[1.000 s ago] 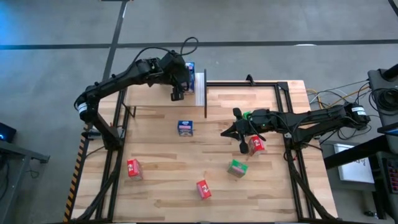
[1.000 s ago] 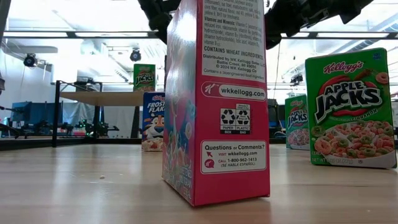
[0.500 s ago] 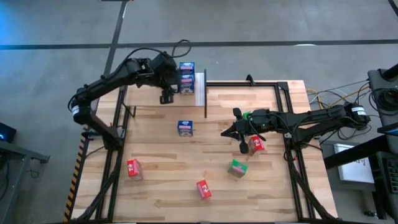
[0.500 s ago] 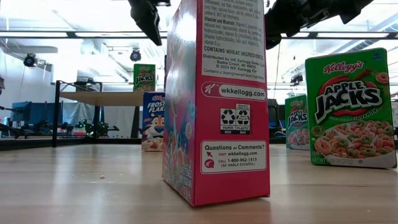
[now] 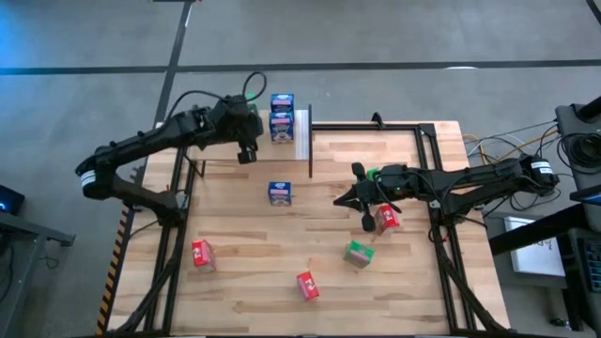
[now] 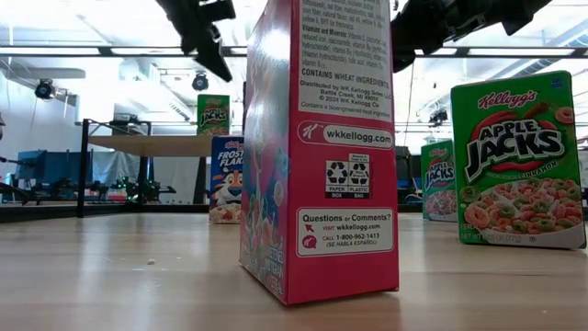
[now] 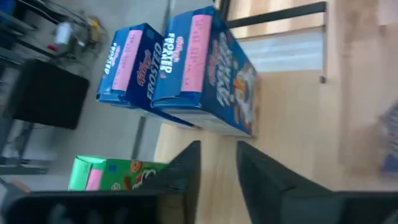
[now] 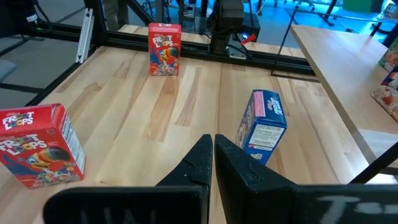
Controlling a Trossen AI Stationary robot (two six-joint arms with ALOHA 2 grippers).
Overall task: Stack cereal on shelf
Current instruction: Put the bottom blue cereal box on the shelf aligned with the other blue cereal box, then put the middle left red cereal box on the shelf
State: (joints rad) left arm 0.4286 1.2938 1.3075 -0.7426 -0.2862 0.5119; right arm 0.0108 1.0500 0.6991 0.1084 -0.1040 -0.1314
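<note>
The red box nearest the low camera carries side print: "CONTAINS WHEAT INGREDIENTS", "wkkellogg.com", "Questions or Comments?" and "1-800-962-1413". The green box beside it reads "Kellogg's APPLE JACKS". Farther back, a blue box reads "FROSTED FLAKES", partly cut off. Just ahead of the left hand, the blue boxes show "Kellogg's FROSTED". Beside the right hand, a red box reads "FROOT LOOPS".
</note>
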